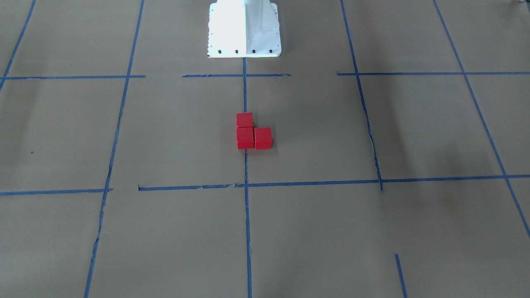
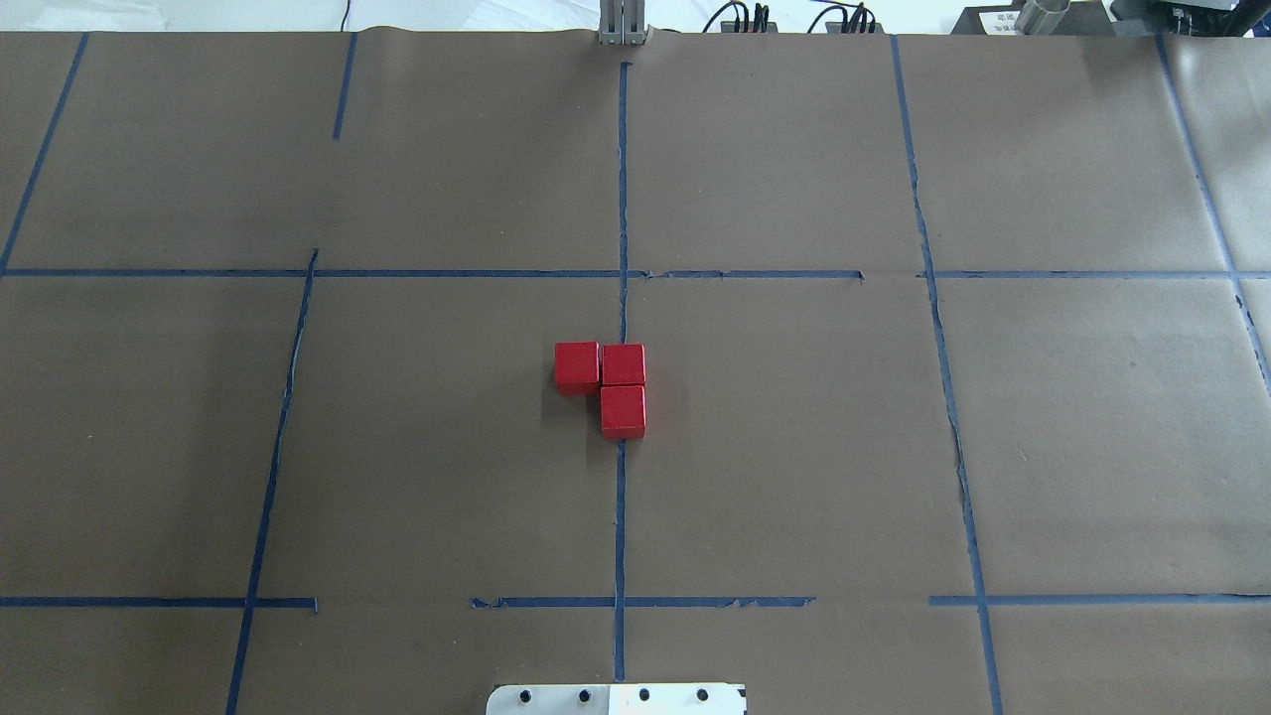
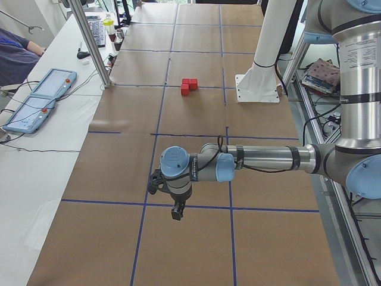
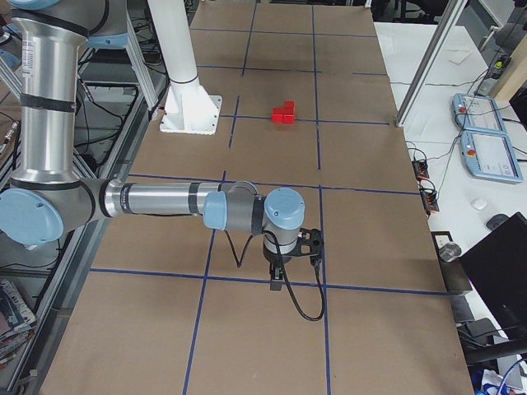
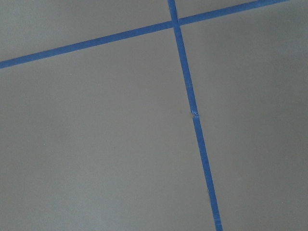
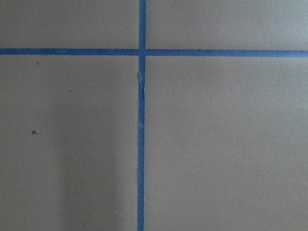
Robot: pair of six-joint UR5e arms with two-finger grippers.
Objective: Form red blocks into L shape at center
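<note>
Three red blocks (image 2: 624, 364) were found touching in an L at the center (image 2: 775, 437), astride the tape line (image 2: 620, 516). Left gripper (image 3: 177, 213) and right gripper (image 4: 277, 284) were seen only from the side views, apparently pointed down, well apart from the blocks. Jaw state could not be told.
</note>
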